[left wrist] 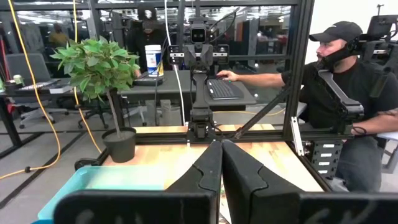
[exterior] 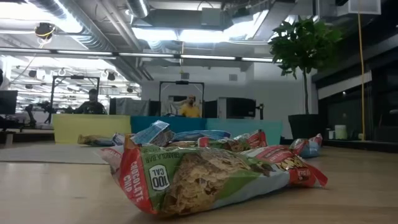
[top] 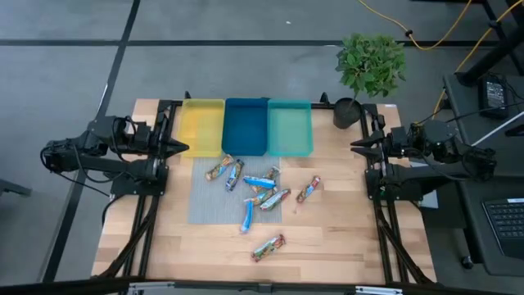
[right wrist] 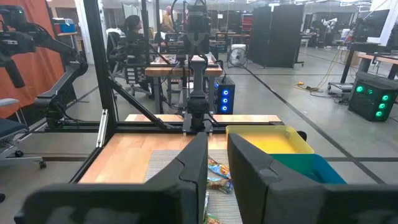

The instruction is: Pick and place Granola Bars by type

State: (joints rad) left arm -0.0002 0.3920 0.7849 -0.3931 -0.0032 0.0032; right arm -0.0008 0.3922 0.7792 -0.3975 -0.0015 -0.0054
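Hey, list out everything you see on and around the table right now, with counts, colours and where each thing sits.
Granola bars: about nine, blue, tan/green or red-orange wrappers, mostly on the grey mat, two apart on bare wood, one just right of the mat and one near the front edge.
Yellow tray: one, back of the table, leftmost.
Blue tray: one, middle.
Teal tray: one, rightmost.
Grey mat: one, centre of the table.
Potted plant: one, green in a dark pot, back right corner.
Person: one, dark shirt and cap, seated beyond the table.
Left gripper: shut, beside the yellow tray.
Right gripper: part open, right side.
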